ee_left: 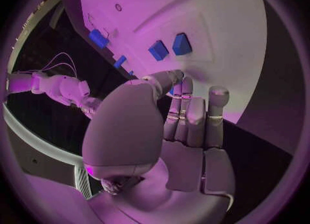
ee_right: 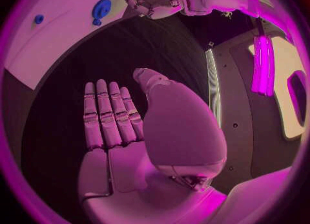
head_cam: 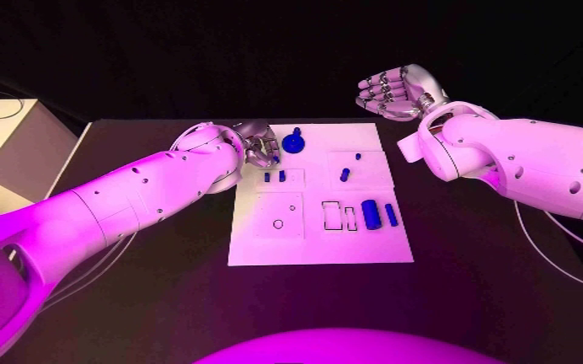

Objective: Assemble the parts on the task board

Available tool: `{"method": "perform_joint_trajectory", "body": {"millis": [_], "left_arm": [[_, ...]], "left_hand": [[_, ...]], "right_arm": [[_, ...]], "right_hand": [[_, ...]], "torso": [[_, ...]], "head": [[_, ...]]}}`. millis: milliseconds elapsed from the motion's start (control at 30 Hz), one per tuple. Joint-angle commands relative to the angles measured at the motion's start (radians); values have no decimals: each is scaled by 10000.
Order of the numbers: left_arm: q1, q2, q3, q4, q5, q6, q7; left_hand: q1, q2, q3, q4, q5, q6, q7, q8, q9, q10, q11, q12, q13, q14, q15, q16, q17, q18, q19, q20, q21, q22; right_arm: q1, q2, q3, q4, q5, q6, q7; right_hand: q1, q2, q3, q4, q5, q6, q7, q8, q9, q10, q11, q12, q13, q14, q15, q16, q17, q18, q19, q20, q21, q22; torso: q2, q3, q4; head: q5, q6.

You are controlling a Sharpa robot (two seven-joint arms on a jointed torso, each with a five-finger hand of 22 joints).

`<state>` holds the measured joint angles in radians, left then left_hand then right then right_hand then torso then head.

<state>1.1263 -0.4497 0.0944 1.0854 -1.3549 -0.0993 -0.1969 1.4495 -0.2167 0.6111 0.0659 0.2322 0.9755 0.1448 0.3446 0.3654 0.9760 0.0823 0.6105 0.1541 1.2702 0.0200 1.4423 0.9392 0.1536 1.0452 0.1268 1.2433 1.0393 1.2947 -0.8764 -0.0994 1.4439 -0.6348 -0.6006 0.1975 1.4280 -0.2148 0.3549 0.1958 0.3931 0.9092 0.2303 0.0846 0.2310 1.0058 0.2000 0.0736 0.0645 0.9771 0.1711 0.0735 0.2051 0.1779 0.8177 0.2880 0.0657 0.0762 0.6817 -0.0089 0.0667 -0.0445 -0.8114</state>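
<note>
The task board point(head_cam: 318, 242) lies flat in the middle of the black tabletop point(head_cam: 146, 297), with small blue parts point(head_cam: 371, 214) spread over it, some standing in its outlined slots. The left robot hand point(head_cam: 258, 147) hovers at the board's far left corner, fingers curled, holding a small blue part. The right robot hand point(head_cam: 395, 93) is raised beyond the board's far right corner, empty, fingers apart.

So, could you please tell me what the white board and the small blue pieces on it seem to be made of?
The board looks like a thin, rigid, matte sheet, probably plastic: it lies flat, with crisp edges and outlined recesses. The blue pieces look like solid moulded or printed plastic, with even colour and a slight sheen. Neither material can be confirmed from the look alone.
</note>
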Motion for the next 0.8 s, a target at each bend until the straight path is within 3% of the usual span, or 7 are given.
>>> {"method": "perform_joint_trajectory", "body": {"millis": [33, 800], "left_arm": [[-26, 58, -39, -18, -40, 56, 74], [-28, 134, -62, -111, -79, 259, -35]], "left_hand": [[-75, 51, -18, -56, -18, 45, 2, -50, -2, 79, -6, -65, -17, -59, 4, 51, 15, -103, -40, -5, -29, 17], [-64, 74, -17, -71, -26, 71, 0, -58, 12, 105, -9, -86, -18, -57, 3, 57, 12, -111, -7, -5, -12, 46]], "right_arm": [[0, -6, 2, 27, -125, 121, 73], [0, -17, 2, 33, -127, 136, 73]], "right_hand": [[-3, 0, 57, 27, 62, 41, 214, 25, -8, 66, -17, -64, -13, 65, -28, -59, -8, 52, 33, -30, 8, -9], [-3, 0, 57, 27, 62, 41, 214, 25, -8, 66, -17, -64, -13, 65, -28, -59, -8, 52, 33, -30, 8, -9]], "torso": [[-7, 6, -6], [-17, -6, 13]], "head": [[-9, -11], [-39, -24]]}}
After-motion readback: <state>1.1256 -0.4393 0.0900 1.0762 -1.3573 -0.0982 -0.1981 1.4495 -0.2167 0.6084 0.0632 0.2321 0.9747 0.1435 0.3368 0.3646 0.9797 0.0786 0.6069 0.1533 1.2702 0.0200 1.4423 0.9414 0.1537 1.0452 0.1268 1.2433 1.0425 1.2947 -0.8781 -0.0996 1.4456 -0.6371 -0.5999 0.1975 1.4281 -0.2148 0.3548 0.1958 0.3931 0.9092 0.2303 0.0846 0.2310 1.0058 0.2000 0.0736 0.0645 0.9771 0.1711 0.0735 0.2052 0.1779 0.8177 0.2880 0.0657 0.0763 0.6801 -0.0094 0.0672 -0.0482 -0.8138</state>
